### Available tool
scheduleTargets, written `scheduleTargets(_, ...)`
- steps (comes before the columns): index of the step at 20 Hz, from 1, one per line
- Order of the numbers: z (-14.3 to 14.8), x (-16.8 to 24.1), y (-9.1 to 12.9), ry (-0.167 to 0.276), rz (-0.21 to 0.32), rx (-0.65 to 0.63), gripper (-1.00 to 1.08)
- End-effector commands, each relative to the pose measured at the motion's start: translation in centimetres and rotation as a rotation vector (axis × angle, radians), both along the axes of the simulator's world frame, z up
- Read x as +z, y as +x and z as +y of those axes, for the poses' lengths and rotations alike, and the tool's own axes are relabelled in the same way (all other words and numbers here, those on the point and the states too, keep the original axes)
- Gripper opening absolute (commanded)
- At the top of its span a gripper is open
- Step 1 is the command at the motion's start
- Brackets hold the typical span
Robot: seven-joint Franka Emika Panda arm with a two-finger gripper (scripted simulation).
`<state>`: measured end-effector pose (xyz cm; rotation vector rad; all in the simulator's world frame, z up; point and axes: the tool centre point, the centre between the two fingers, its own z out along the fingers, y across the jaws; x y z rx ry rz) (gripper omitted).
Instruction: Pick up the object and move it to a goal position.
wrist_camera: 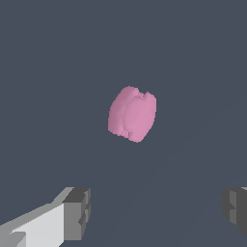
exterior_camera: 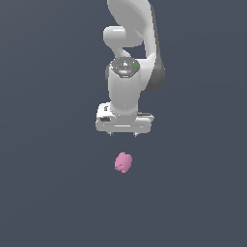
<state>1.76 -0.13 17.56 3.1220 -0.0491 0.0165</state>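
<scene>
A small pink blob (exterior_camera: 123,162), matte and bumpy along its edge, lies alone on a flat slate-grey surface (exterior_camera: 43,193), clear of the machine above it. In the wrist view the same pink blob (wrist_camera: 132,114) shows a rounded, slightly notched outline, with nothing touching it on any side.

Directly over it in the exterior view hangs the gripper (exterior_camera: 124,134) of a white Franka Panda arm (exterior_camera: 126,77), pointed straight down, its two short fingertips just visible below the pale hand. The fingers stand spread wide: in the wrist view the gripper (wrist_camera: 157,207) shows one grey pad (wrist_camera: 77,212) on a white finger and the other pad (wrist_camera: 235,208) far across the frame, with bare grey surface between them. The blob sits apart from both pads and is not between them in that view.

The gap between fingertips and blob is plain in the exterior view, though how high the hand hangs above the surface is hard to judge from this angle. The arm's upper links rise out of the top of the frame.
</scene>
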Motion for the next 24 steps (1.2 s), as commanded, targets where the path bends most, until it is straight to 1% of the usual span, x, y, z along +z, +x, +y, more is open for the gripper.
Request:
scheduleTargets(1,0.0,-0.4,0.4,0.002,0.001,-0.02,1.0)
scheduleTargets(6,0.0,-1.8,1.7,0.007,0.002,-0.093,1.0)
scheduleTargets(15,0.0,-6.0,4.9,0.018,0.005,-0.282,1.0)
scheduleTargets(19,0.1,-7.3,5.7,0.02,0.006,-0.336,1.0)
scheduleTargets(24,0.1,-8.1,6.2,0.021,0.007,-0.37,1.0)
